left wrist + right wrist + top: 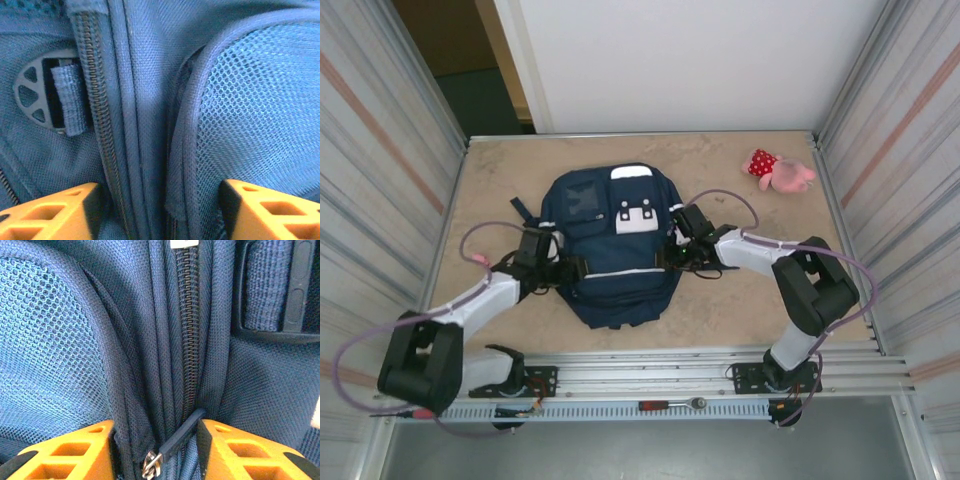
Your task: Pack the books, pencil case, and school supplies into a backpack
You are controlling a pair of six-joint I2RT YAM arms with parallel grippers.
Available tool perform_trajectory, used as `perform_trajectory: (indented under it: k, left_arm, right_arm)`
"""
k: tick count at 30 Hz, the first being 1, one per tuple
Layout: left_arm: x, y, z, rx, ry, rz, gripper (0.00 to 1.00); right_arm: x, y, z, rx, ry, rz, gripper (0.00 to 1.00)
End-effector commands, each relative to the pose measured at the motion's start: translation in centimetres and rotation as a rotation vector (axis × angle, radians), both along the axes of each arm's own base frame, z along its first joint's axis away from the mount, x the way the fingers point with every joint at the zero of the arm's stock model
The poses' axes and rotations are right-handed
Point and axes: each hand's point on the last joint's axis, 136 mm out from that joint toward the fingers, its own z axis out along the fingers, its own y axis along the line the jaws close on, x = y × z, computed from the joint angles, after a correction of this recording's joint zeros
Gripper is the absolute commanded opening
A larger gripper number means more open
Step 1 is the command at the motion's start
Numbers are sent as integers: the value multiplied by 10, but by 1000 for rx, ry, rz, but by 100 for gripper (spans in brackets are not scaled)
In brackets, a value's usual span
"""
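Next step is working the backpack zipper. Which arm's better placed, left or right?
Right, probably. The zipper pull tab lies between the fingers of the right tool. The left tool straddles bare zipper teeth and a mesh pocket edge.

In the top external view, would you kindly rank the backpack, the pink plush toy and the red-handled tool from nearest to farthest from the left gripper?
1. backpack: the left gripper sits against its left side.
2. red-handled tool: at the near edge, off to the right.
3. pink plush toy: far right corner.
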Motion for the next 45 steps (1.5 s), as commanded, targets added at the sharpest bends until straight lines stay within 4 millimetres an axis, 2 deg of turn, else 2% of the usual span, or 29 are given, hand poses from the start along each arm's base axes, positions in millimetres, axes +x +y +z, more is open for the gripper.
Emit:
perform_trajectory:
  k: [1,3,6,11,14,17,19,20,23,24,25,27,28,29,31,34,38,42,44,45]
  left_arm:
    - [1,-17,-20,29,18,-30,57]
    - [1,-33,-28,47,31,-74,53]
    - [8,-57,-27,48,12,-121,50]
    - [40,-101,-11,54,-64,-201,52]
    - [57,-110,-5,51,-79,-191,53]
    - [65,-110,5,61,-109,-178,57]
    - [67,-103,17,87,-135,-169,65]
    - [69,-95,25,101,-156,-161,70]
    - [73,-63,62,125,-237,-109,81]
    - [74,-49,82,142,-286,-85,85]
    - [75,-35,97,165,-332,-64,87]
    - [74,-2,132,223,-452,-3,91]
    - [72,12,143,247,-498,17,98]
    - [70,26,152,275,-548,41,99]
    - [67,51,158,339,-627,70,99]
    - [59,77,146,462,-703,105,99]
    - [46,89,115,551,-739,94,99]
    - [42,105,90,601,-743,127,99]
    - [46,113,87,591,-792,155,99]
    - [49,110,89,578,-811,126,99]
  right_arm:
    - [-23,-30,-42,-109,113,-88,39]
    - [-23,-36,-38,-111,96,-106,39]
    - [-21,-52,-26,-105,77,-147,41]
    - [-20,-89,-14,-116,50,-210,43]
    - [-13,-101,-5,-88,22,-227,44]
    - [-4,-104,12,-63,-23,-211,47]
    - [1,-103,28,-55,-60,-195,52]
    - [3,-103,40,-51,-79,-189,58]
    - [11,-108,81,-48,-182,-194,74]
    - [14,-114,97,-47,-227,-202,82]
    - [17,-120,112,-47,-270,-212,100]
    - [25,-141,145,-71,-384,-252,99]
    - [29,-153,157,-91,-436,-274,99]
    - [33,-167,169,-121,-498,-300,99]
    - [41,-189,180,-173,-597,-332,99]
    - [50,-217,173,-228,-681,-344,99]
    - [52,-246,133,-268,-703,-352,99]
    - [50,-257,89,-269,-693,-343,99]
    - [50,-258,71,-293,-694,-315,99]
    - [49,-258,64,-303,-700,-304,99]
